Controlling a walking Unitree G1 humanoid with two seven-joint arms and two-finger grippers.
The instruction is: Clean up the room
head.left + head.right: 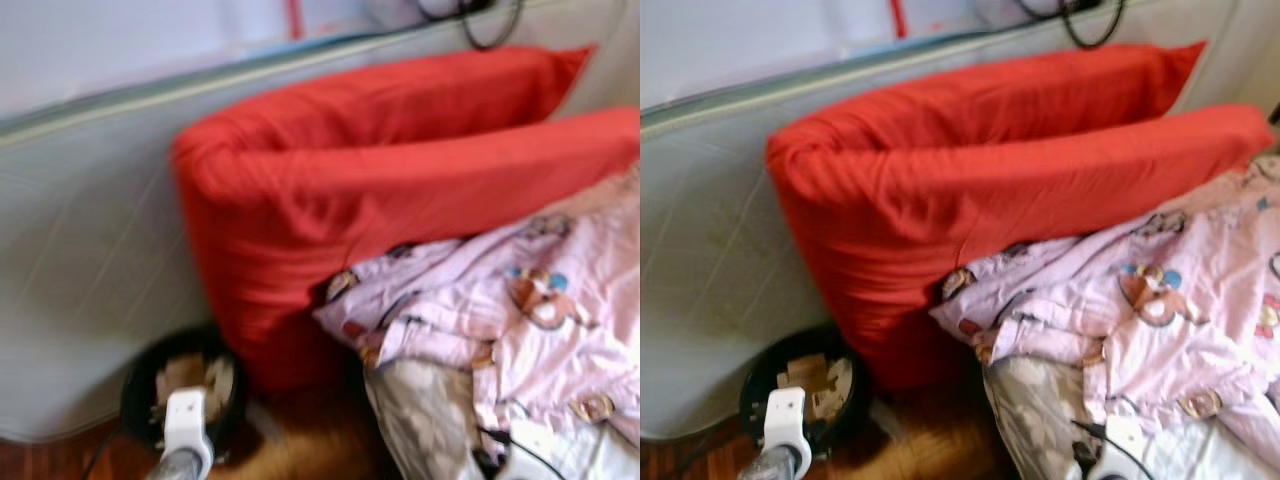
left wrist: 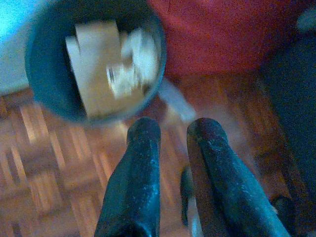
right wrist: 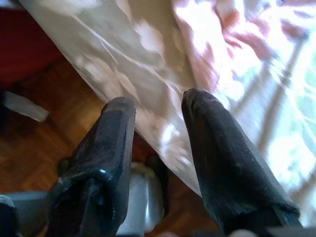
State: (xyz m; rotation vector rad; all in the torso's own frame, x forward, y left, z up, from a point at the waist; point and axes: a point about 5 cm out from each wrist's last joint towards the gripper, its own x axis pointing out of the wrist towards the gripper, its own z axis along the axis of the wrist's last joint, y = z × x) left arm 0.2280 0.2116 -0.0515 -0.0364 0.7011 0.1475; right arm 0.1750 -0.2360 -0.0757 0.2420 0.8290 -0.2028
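Both grippers are low and empty: left gripper (image 2: 170, 131) parted a bit over the parquet, right gripper (image 3: 158, 106) spread at the hem of the crumpled pink cartoon-print duvet (image 1: 520, 320). That duvet looks soft, light and floppy, so I'd pinch a bunched fold. Nearby, the round black waste bin (image 1: 805, 385) holds cardboard and paper scraps. Behind sits one plump, folded red cushion (image 1: 380, 190) against the pale mattress (image 1: 80, 250).
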